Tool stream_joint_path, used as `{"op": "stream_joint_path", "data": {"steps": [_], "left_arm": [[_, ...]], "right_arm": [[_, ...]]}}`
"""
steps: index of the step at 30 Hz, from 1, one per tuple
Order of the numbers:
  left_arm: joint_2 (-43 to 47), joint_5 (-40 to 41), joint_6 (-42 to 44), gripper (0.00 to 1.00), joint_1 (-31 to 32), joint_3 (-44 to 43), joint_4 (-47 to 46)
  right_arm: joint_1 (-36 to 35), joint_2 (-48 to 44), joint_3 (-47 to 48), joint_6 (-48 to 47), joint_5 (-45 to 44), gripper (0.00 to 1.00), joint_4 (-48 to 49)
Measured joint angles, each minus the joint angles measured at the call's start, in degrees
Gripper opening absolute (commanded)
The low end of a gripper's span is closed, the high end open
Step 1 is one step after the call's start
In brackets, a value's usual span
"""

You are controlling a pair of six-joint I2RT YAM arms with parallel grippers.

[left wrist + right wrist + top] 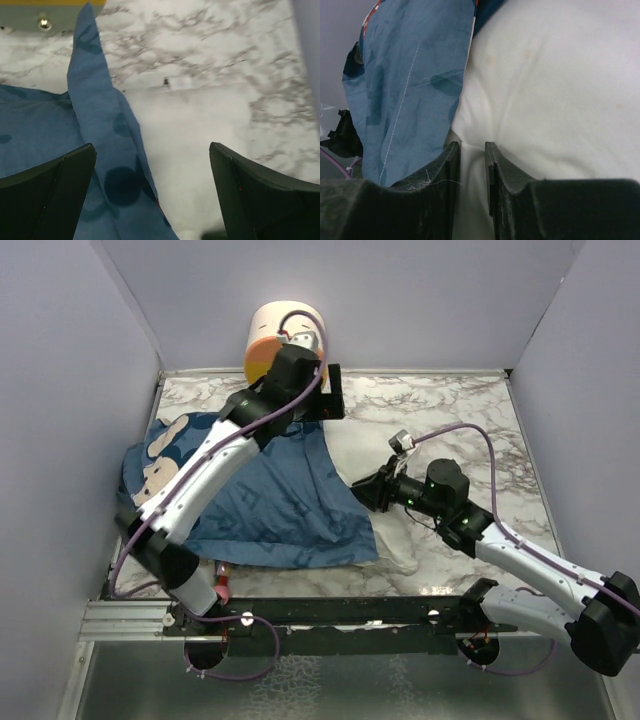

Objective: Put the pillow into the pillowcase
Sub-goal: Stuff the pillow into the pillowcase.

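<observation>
Your pillow (350,450) lies right of the pillowcase (290,505) and partly under it, white bulk showing past the pillowcase's right edge. Your left gripper (152,147) hangs above the pillowcase's far right edge, fingers spread wide over cloth and pillow. Your right gripper (471,147) sits at the pillowcase's right edge, fingers a narrow gap apart with a pillow fold in it; you cannot tell whether they pinch it.

I can read no text anywhere; the small label (179,83) on the pillow (195,150) is too blurred.
</observation>
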State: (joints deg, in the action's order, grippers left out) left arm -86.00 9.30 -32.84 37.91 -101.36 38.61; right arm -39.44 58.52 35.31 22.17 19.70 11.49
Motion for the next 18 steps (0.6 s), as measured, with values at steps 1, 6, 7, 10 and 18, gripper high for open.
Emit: {"op": "stream_joint_path", "data": {"steps": [1, 6, 7, 10, 18], "left_arm": [[-4.4, 1.8, 0.9, 0.96, -0.1, -2.1, 2.9], [-18.8, 8.6, 3.6, 0.84, -0.3, -9.1, 14.4], [-20.1, 9.8, 3.9, 0.77, -0.2, -9.4, 15.9], [-20.3, 11.4, 4.6, 0.46, 0.2, -9.5, 17.0], [-15.0, 9.6, 5.8, 0.04, 0.4, -9.4, 17.5]], "right_arm": [[0.0, -0.3, 0.0, 0.0, -0.1, 0.28, -0.3], [0.0, -2.4, 0.0, 0.0, -0.9, 0.28, -2.0], [0.0, -2.7, 0.0, 0.0, -1.2, 0.28, -2.5], [0.0, -3.3, 0.0, 0.0, -1.7, 0.28, -3.5], [0.0, -3.4, 5.1, -4.5, -4.6, 0.70, -9.7]]}}
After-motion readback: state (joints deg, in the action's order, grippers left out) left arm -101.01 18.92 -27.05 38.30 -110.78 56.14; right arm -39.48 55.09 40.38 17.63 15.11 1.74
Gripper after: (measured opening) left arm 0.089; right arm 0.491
